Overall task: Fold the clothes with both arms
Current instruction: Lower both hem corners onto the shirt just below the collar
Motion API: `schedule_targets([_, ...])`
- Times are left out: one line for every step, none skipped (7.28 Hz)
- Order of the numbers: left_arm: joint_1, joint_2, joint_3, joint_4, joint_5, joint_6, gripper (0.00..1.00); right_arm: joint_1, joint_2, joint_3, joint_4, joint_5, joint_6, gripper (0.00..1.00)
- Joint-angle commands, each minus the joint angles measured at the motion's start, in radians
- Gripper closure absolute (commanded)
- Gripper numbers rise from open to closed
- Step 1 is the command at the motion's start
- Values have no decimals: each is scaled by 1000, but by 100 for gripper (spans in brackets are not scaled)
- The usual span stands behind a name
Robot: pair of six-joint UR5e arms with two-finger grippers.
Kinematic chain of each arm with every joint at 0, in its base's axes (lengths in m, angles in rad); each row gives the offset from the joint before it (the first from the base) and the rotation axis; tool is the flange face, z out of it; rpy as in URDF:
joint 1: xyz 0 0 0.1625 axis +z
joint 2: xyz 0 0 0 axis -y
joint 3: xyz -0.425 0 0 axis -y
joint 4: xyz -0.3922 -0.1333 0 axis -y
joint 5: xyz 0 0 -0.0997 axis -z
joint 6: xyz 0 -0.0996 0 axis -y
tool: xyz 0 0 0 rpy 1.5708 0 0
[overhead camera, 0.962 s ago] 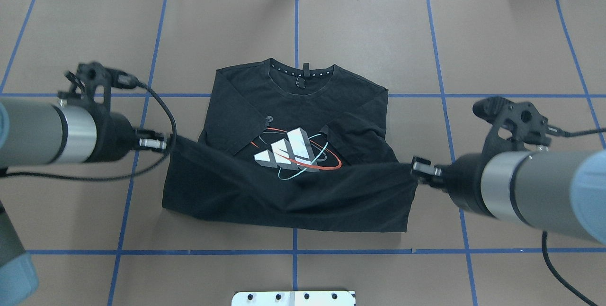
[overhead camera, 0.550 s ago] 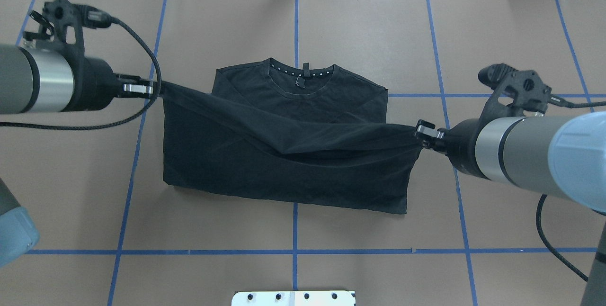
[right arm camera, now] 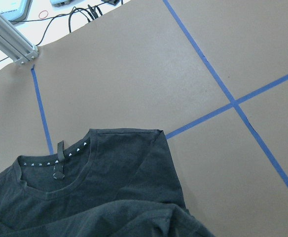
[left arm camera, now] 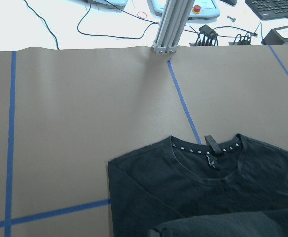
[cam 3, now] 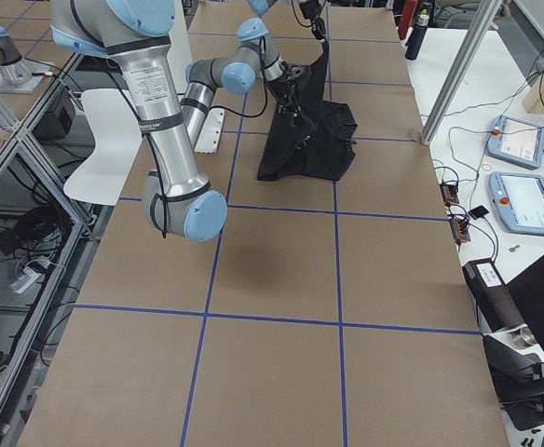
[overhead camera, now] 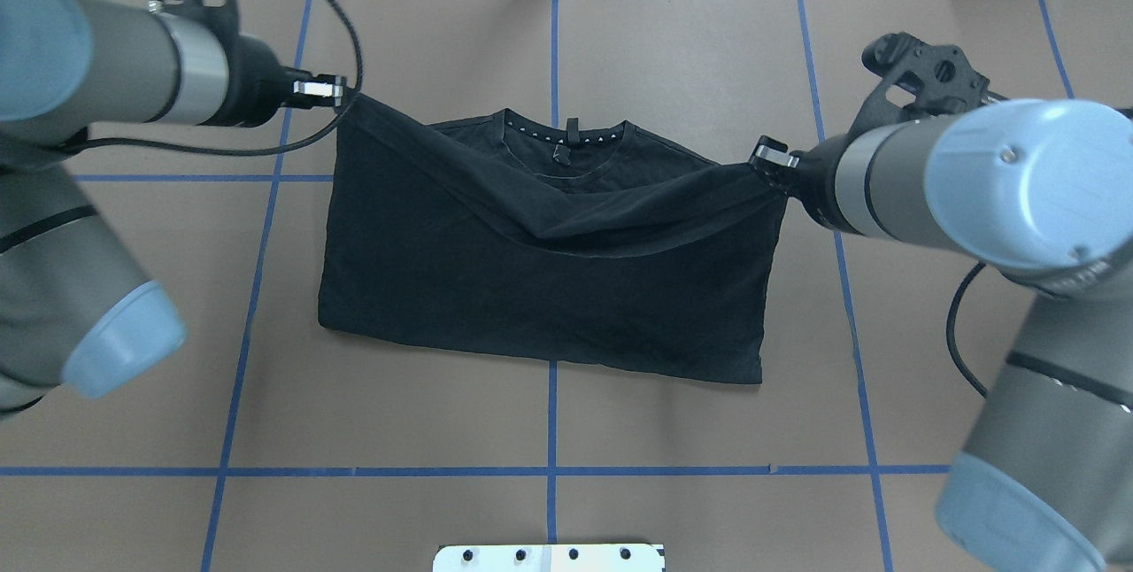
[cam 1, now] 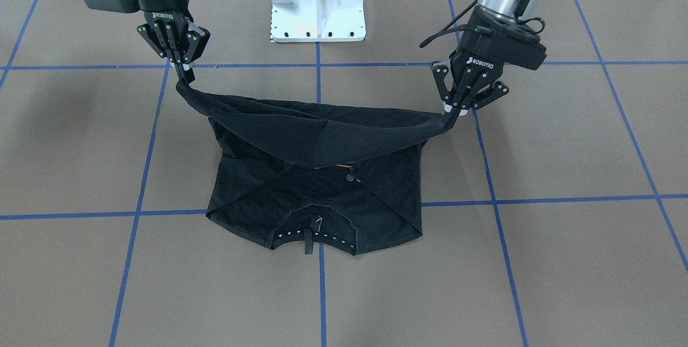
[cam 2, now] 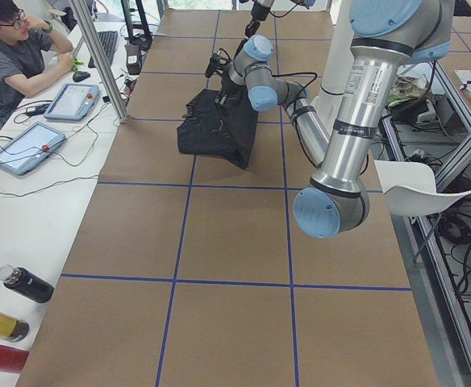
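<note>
T-shirt (overhead camera: 549,289) hem moved toward collar (overhead camera: 566,143) | left tool (overhead camera: 342,93), right tool (overhead camera: 763,154) seemingly clamped

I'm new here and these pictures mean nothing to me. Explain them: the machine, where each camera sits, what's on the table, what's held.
The machine is two robot arms, silver tubes with light-blue joints, mounted by a white block. Each ends in a two-finger tool. One picture looks down from behind the robot; one faces it from across the table, so sides are mirrored; two look along the table from its ends; two come from cameras on the wrists. On the brown, blue-taped table lies a black T-shirt, collar away from the robot. The left tool and right tool each pinch a corner of the cloth, raised near the collar end, with the cloth sagging between them. A person sits at a side desk.
</note>
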Motion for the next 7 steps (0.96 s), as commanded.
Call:
schedule_targets([2, -94, 215, -44, 64, 5, 100, 33, 17, -124, 46, 0, -42, 100])
schedule_targets([6, -110, 314, -105, 86, 40, 100, 33, 33, -246, 137, -1, -41, 100])
schedule_targets([7, -134, 395, -148, 87, 52, 100, 38, 37, -319, 202, -1, -42, 100])
schedule_targets([7, -182, 472, -157, 87, 54, 100, 51, 37, -358, 223, -1, -69, 100])
schedule_targets([12, -202, 511, -159, 98, 54, 100, 62, 37, -387, 223, -1, -85, 100])
schedule_targets([21, -204, 534, -161, 119, 55, 100, 64, 37, -413, 224, -1, -87, 100])
schedule_targets([21, -211, 573, -173, 133, 89, 100, 64, 35, -436, 224, -1, -88, 100])
